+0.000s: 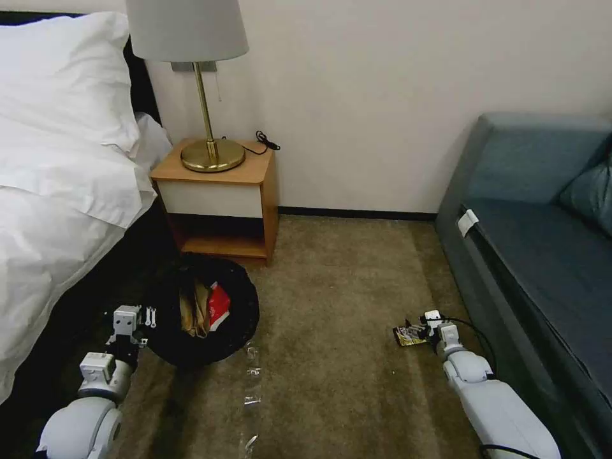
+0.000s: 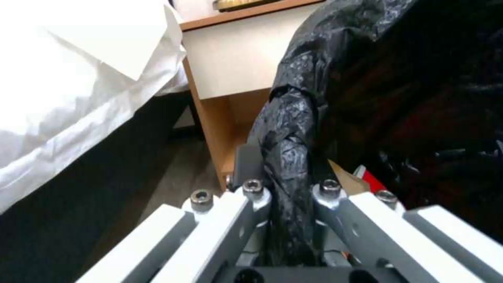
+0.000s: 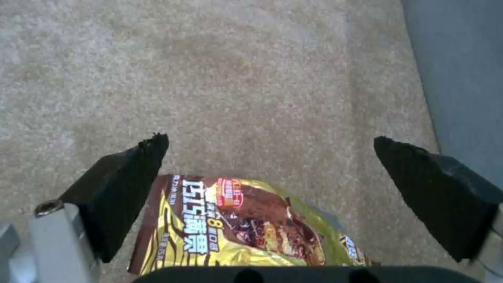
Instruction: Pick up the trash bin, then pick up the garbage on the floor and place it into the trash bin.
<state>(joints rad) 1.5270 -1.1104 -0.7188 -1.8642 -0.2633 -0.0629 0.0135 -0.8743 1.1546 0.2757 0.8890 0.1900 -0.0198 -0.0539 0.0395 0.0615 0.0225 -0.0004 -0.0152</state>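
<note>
Left gripper (image 2: 285, 192) clamped on trash bin (image 1: 204, 312) rim near nightstand (image 1: 220, 197). Right gripper (image 3: 272, 196) wide apart over snack wrapper (image 3: 235, 224), probably flat on carpet; dig low before pinching.

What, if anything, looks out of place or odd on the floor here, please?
A snack wrapper lies loose on the carpet beside the sofa, between the open right gripper's fingers. The bin, clamped at its rim by the left gripper, already holds a brown bag and red packet.

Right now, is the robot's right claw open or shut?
Open. The right claw has its two black fingers spread wide on either side of the snack wrapper lying flat on the carpet, not touching it.
</note>
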